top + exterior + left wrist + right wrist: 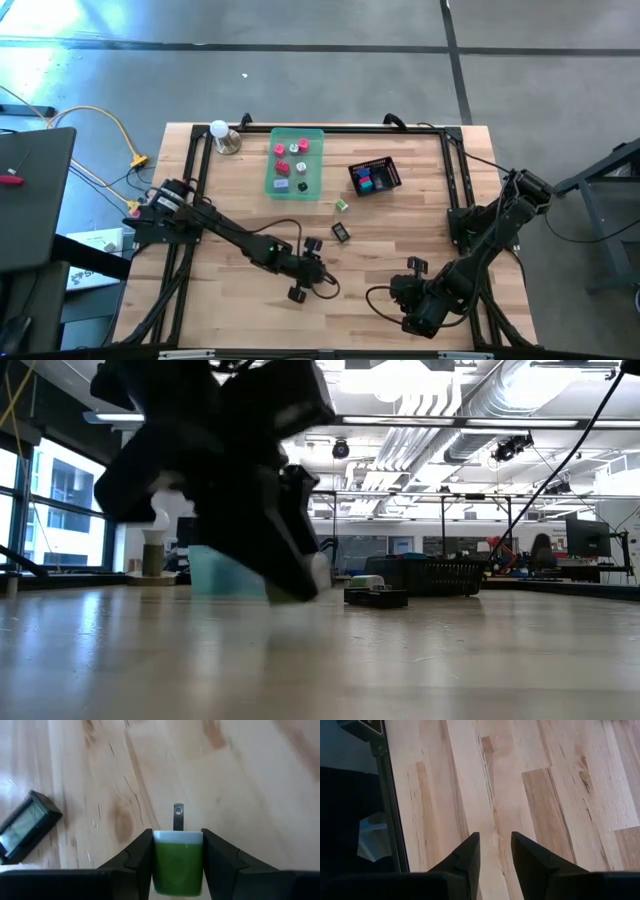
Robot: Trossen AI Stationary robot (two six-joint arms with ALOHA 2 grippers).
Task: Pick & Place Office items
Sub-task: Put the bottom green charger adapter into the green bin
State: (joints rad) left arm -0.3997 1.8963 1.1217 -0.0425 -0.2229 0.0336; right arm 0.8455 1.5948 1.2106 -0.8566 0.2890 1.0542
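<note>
- You see a green-and-white piece with a small metal tab, pinched between the left end effector's fingers.
- A black piece with a pale green face lies flat mid-bench.
- A small green piece lies near it.
- Red, pink and lavender pieces sit in the tray.
- Teal, pink and blue pieces sit in the basket.

A green tray and black mesh basket sat upper centre on the worktop; a bulb stood upper left.
</note>
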